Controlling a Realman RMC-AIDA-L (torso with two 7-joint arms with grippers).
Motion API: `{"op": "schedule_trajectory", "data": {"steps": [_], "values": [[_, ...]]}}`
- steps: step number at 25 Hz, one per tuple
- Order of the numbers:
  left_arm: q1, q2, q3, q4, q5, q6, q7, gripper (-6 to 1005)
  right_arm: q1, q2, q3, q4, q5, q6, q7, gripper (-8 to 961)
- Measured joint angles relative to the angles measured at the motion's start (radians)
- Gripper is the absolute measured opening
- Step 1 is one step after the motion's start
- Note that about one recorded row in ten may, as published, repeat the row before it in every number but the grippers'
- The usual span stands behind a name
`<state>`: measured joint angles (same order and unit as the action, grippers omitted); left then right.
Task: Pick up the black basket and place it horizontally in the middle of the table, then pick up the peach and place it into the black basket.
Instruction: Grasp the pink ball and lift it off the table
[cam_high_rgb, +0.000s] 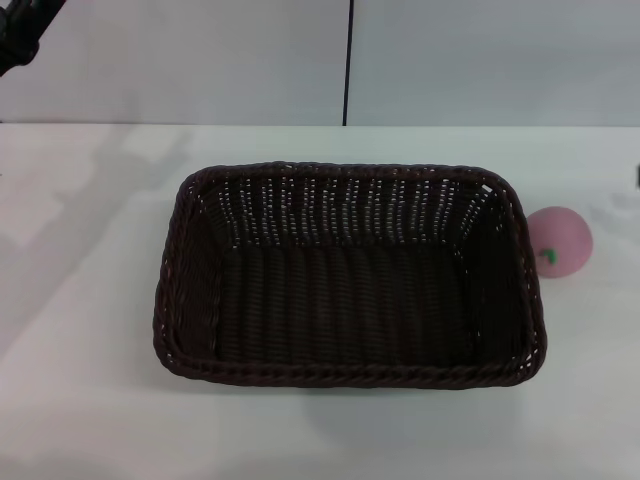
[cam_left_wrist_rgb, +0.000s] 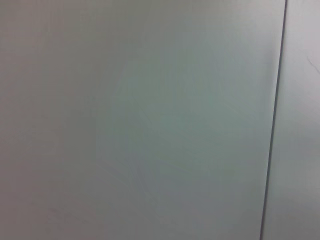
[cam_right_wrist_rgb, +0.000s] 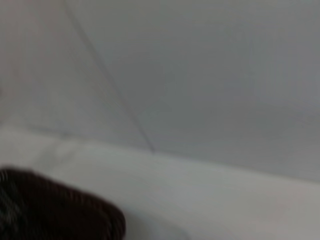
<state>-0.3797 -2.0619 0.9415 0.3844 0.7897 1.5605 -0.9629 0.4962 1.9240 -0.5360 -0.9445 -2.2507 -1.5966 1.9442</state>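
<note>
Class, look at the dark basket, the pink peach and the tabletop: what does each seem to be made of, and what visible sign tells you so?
The black basket: woven wicker or plastic rattan, matte; openwork strands and a braided rim show.
The peach: probably plastic or foam, matte; an even pink skin with a printed-looking green leaf mark.
The table: smooth white laminate or painted board, perhaps; a plain surface with soft reflections.

Blurred black basket (cam_right_wrist_rgb: 55, 210) cut off; grippers unseen.
</note>
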Motion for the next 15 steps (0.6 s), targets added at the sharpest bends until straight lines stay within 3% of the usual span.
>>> {"op": "schedule_trajectory", "data": {"steps": [5, 10, 15], "values": [[-0.003, -0.001, 0.000, -0.018, -0.002, 0.003, 0.002, 832, 0.094, 0.034, -0.008, -0.021, -0.167, 0.000, 0.035, 492], [0.000, -0.001, -0.001, -0.035, -0.003, 0.006, 0.002, 832, 0.154, 0.055, -0.082, -0.008, -0.286, 0.038, 0.080, 694], [0.008, -0.001, -0.001, -0.047, -0.003, 0.009, -0.004, 832, 0.182, 0.068, -0.189, 0.026, -0.331, 0.076, 0.111, 734]]}}
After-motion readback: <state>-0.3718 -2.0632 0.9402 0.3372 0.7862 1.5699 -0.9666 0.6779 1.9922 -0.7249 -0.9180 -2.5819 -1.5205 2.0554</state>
